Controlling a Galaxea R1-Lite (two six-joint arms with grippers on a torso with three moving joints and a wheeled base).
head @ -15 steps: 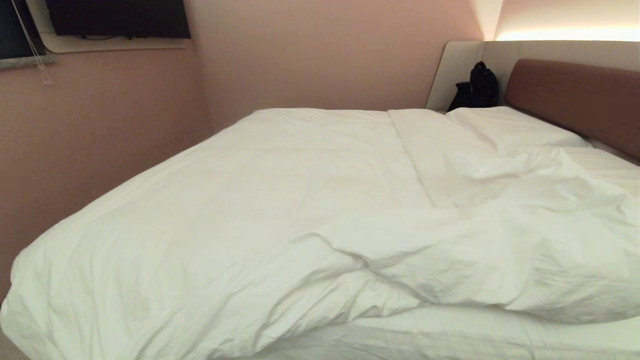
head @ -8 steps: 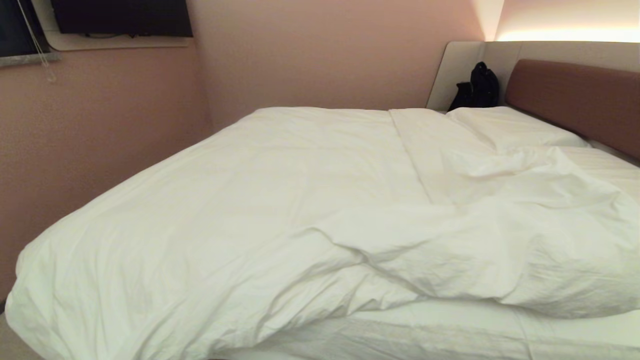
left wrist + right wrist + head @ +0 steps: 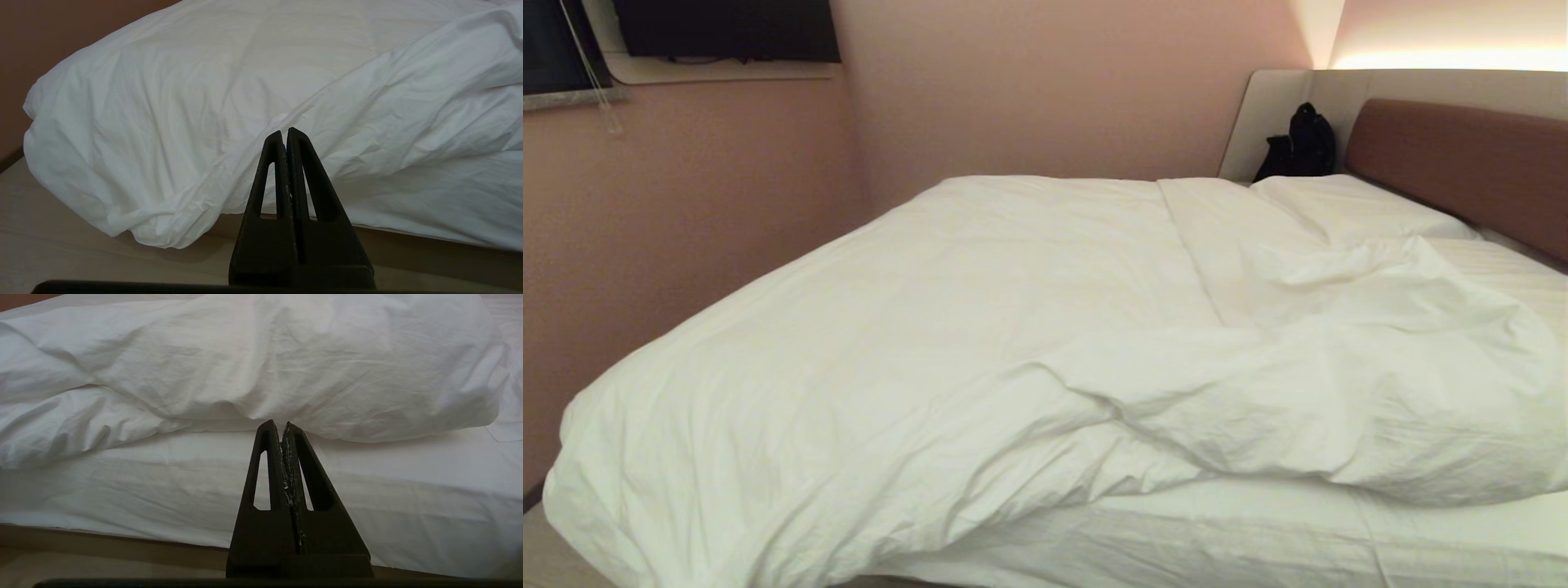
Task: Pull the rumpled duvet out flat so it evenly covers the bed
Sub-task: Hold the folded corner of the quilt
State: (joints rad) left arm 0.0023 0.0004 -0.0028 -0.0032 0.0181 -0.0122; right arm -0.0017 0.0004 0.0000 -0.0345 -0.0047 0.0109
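Bed (image 3: 1462, 563) filling most of head view, running from near edge back to pink wall (image 3: 1054, 90); reddish-brown headboard (image 3: 1462, 163) at far right inside pale grey surround (image 3: 1266, 122).

Duvet (image 3: 915, 343) lying over robot's-left and middle part of bed, smooth and flat on far side, spilling over left near corner in a puffy bulge. Right portion bunching into a thick creased roll (image 3: 1339, 400) pulled back from near edge, lying diagonally toward pillows.

Mattress sheet (image 3: 1258, 539) showing bare along near-right edge, below the roll. Same strip showing in right wrist view, taut under the rumpled fold.

Pillow (image 3: 1347, 208) lying at head end beside headboard, partly overlapped by duvet's crumpled top corner.

Dark screen (image 3: 719, 28) hanging high on left wall. Black bag (image 3: 1303, 147) sitting in far corner against grey surround.

Left gripper (image 3: 286, 132) hovering in front of bed's left near part, fingers pressed together, gripping nothing, apart from duvet's hanging corner; beige platform base (image 3: 61, 245) below it.

Right gripper (image 3: 282, 426) hovering before bare sheet, fingers together, nothing between them, tip pointing toward underside of rolled fold.
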